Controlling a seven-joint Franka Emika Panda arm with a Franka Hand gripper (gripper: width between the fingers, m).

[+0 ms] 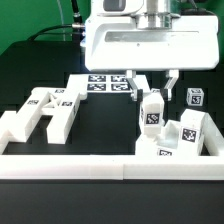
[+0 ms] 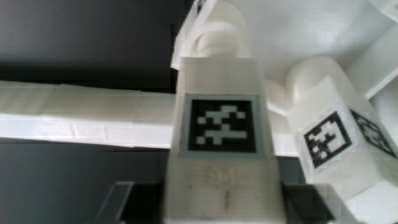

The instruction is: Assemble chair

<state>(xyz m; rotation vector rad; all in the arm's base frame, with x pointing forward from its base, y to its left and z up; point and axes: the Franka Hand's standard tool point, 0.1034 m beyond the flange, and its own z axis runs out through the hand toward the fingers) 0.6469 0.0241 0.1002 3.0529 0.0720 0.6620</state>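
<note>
1. A long, smooth white border wall [image 1: 60,166] is seen foremost.
2. A blocky, tagged white chair peg [image 1: 152,112] is clamped upright by the half-closed gripper [image 1: 152,92].
3. A chunky H-shaped frame is laid flat at the exterior view's left.

The exterior view looks from slightly above, over the white border wall [image 1: 70,165], facing the arm [image 1: 150,40] at middling range. The wrist view peers along the jaws, very close; both share the tagged chair part [image 1: 152,112] [image 2: 222,125] between them.
</note>
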